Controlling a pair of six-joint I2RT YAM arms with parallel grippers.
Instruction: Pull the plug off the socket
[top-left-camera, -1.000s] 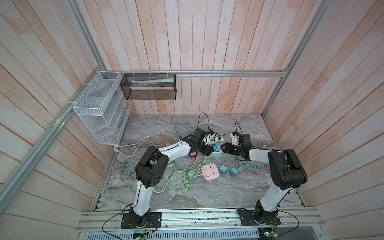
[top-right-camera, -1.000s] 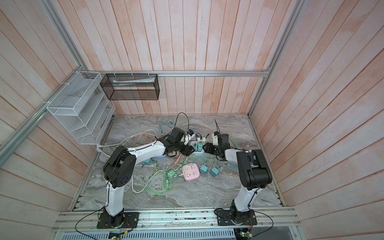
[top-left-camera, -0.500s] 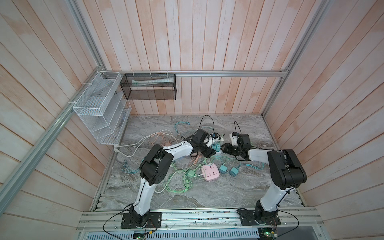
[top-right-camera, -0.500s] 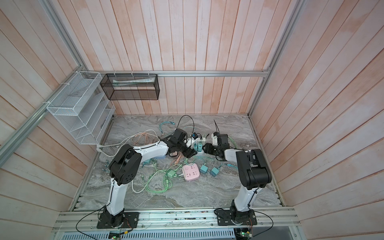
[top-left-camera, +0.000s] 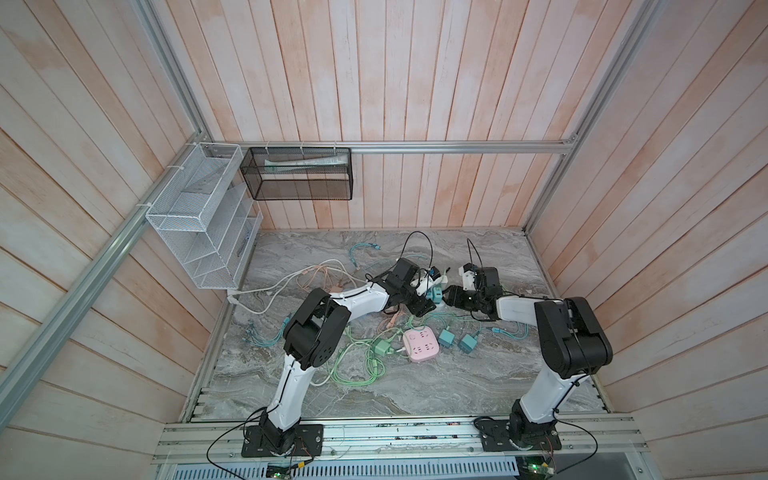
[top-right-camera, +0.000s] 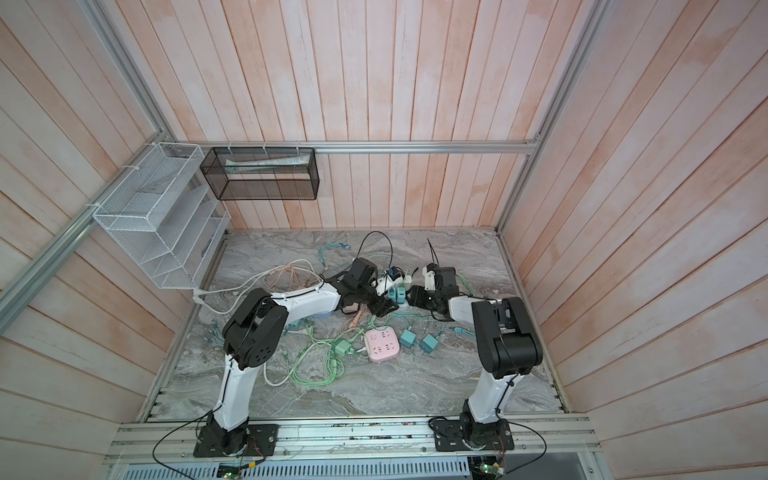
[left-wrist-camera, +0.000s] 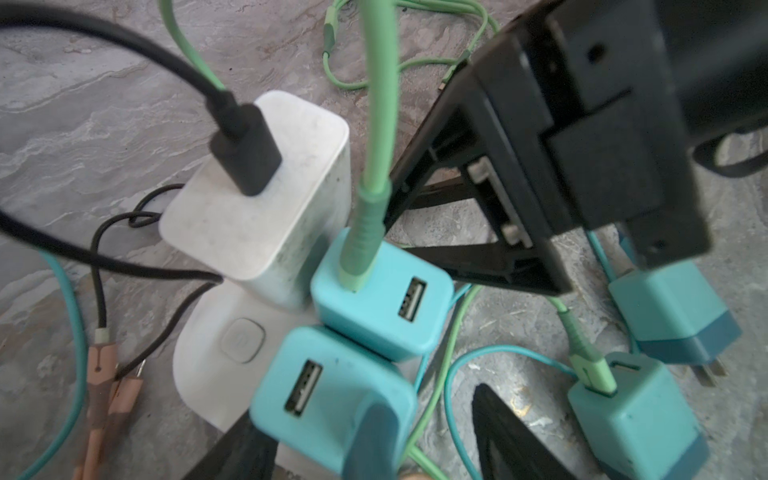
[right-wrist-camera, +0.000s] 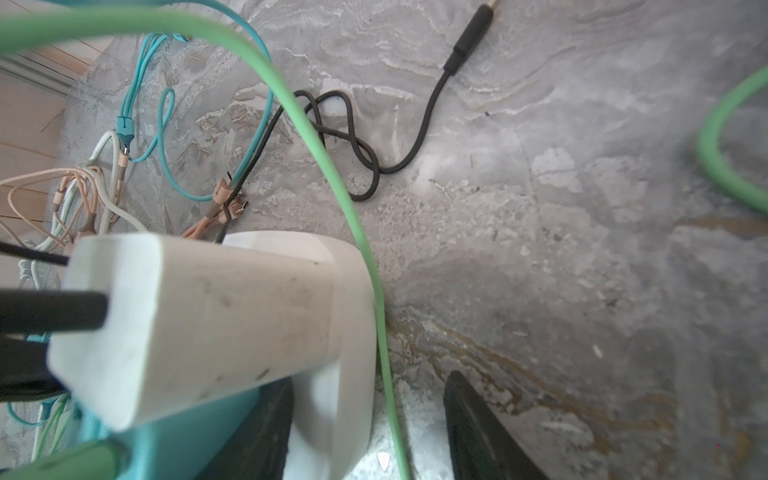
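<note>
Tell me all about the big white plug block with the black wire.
The white charger is a boxy, round-cornered block of matte, slightly smudged plastic. It stands upright, plugged into the white power strip on the marble table. A black USB connector sits in its top face, and a teal charger seems to touch one side.

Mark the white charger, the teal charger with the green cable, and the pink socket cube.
white charger (left-wrist-camera: 257, 224): left wrist view, top face.
teal charger with the green cable (left-wrist-camera: 374, 318): left wrist view, port face.
pink socket cube (top-left-camera: 420, 344): in a top view, socket face.
</note>
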